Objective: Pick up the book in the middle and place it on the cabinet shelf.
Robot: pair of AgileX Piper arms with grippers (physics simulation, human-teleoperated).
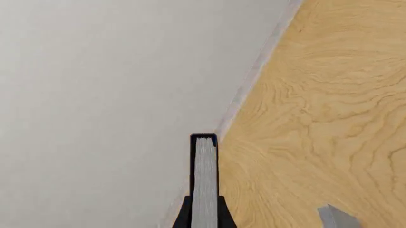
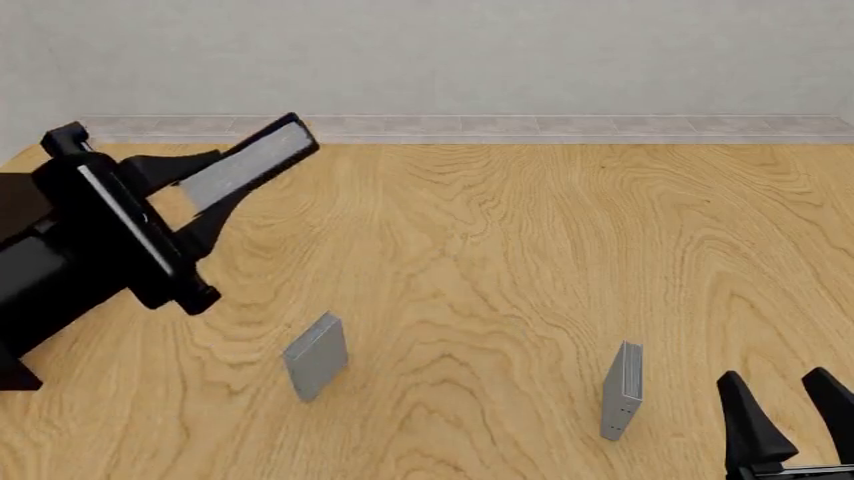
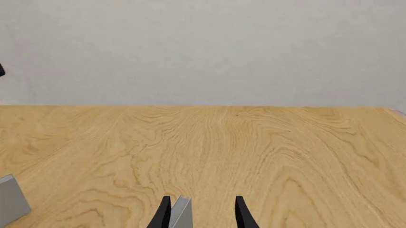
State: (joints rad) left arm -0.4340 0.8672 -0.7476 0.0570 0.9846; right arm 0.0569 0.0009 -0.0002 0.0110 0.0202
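Low at the near right edge of the table (image 2: 534,260), my right gripper (image 2: 794,410) sits with its fingers spread and nothing between them. Just beside it stands a thin grey book (image 2: 622,388); another grey book (image 2: 316,355) stands to the left. My left gripper (image 2: 214,185) is raised over the table's far left, clamped on the book (image 2: 254,162), black-covered, pages pale.
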